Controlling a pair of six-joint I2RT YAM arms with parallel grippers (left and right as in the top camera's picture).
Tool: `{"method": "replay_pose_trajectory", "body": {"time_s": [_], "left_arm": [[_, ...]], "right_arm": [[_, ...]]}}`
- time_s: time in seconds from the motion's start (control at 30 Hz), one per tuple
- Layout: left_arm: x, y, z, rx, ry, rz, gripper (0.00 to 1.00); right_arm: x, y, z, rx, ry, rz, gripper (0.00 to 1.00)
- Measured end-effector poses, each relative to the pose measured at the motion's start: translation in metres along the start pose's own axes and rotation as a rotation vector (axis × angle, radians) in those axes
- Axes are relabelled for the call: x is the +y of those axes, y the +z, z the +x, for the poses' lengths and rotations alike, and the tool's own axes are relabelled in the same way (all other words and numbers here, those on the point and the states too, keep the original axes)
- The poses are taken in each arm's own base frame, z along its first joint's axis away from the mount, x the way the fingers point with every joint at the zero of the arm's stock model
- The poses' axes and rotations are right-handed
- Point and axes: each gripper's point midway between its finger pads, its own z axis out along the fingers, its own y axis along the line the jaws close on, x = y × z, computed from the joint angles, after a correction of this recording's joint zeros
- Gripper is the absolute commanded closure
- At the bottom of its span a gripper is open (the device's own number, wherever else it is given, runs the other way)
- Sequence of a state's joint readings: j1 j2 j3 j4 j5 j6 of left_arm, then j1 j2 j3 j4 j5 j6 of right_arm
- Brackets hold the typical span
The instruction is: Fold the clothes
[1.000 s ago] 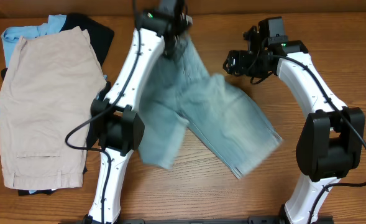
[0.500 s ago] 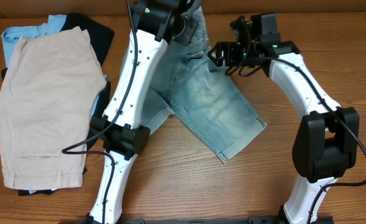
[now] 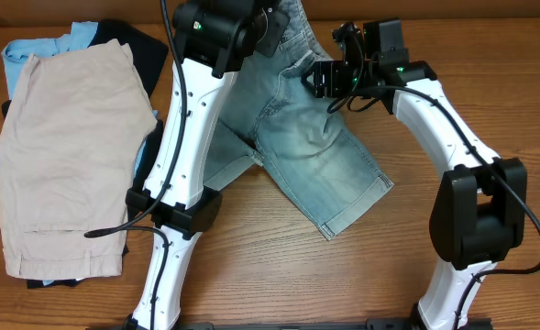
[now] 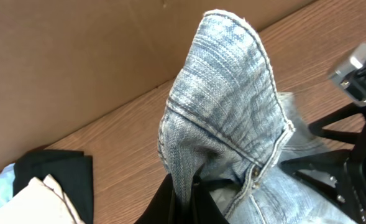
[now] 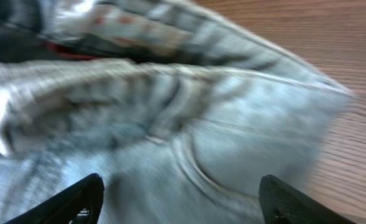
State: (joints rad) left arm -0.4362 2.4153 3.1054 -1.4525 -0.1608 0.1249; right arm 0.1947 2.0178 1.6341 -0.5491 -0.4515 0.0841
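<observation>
**Overhead and both wrist views.** From above, my left arm covers one leg of the denim shorts (image 3: 315,156), and their waistband runs off the top edge. My left claw (image 4: 184,190) is clamped on a raised fold of the waistband. Its fingertips are buried in the cloth at the lower edge of the left wrist view.

The right wrist view is blurred. My right claw (image 5: 181,186) stands wide, one finger at each lower corner, with denim seams filling the space ahead. Whether the fingers touch the cloth I cannot tell.

The uncovered leg lies flat on the table (image 3: 361,284), with its hem on the near side. One second ago the cloth was swinging in a blur; now it lies still, and my left wrist has risen. The beige shorts (image 3: 68,156) lie unchanged at the left.
</observation>
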Motion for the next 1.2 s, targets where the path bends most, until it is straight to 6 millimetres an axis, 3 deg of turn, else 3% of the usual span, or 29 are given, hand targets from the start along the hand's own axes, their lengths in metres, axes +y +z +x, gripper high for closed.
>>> {"method": "replay_pose_trajectory", "body": {"time_s": [0.4,0.77,1.03,1.13,1.2], "left_arm": [[0.002,-0.005,0.006,0.023,0.004,-0.006,0.96],[0.0,-0.027,0.006,0.017,0.003,0.024,0.96],[-0.008,-0.076,-0.012,-0.086,-0.007,0.118,0.96],[-0.01,-0.086,-0.015,-0.109,-0.008,0.134,0.96],[-0.01,-0.088,-0.016,-0.112,-0.008,0.14,0.96]], "right_arm": [[-0.057,-0.016,-0.023,-0.096,0.038,0.092,0.01],[-0.064,0.052,-0.017,-0.138,-0.003,-0.113,0.0],[-0.036,0.071,-0.025,-0.206,-0.003,-0.366,0.0],[-0.012,0.066,-0.031,-0.238,-0.035,-0.508,0.0],[0.009,0.053,-0.042,-0.282,-0.088,-0.618,0.0]]}}
